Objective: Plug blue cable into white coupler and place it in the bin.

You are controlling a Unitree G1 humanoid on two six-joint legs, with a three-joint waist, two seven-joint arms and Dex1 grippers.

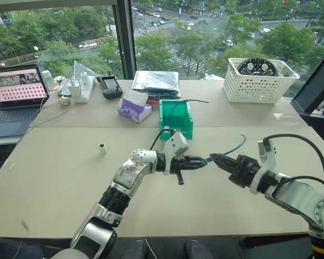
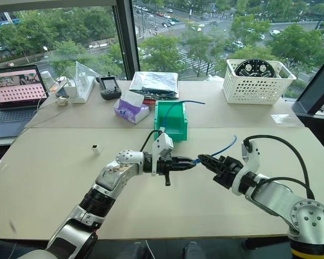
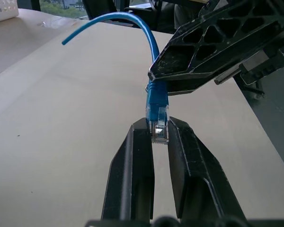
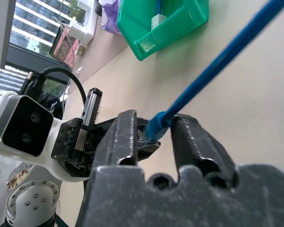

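Blue cable [image 1: 233, 147]: centre frame, plug clamped by left tool [image 1: 201, 161], cord pinched by right tool [image 1: 215, 158]. Bin [image 1: 176, 120], basket [image 1: 259, 80], tissue pack [image 1: 134, 110] behind on surface [image 1: 54, 178].

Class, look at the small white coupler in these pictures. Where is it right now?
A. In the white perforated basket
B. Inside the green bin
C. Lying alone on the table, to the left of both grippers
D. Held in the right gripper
C: the white coupler lies by itself on the table, well apart from the left gripper and right gripper holding the blue cable.

no readable text, labels, brands or numbers on anything
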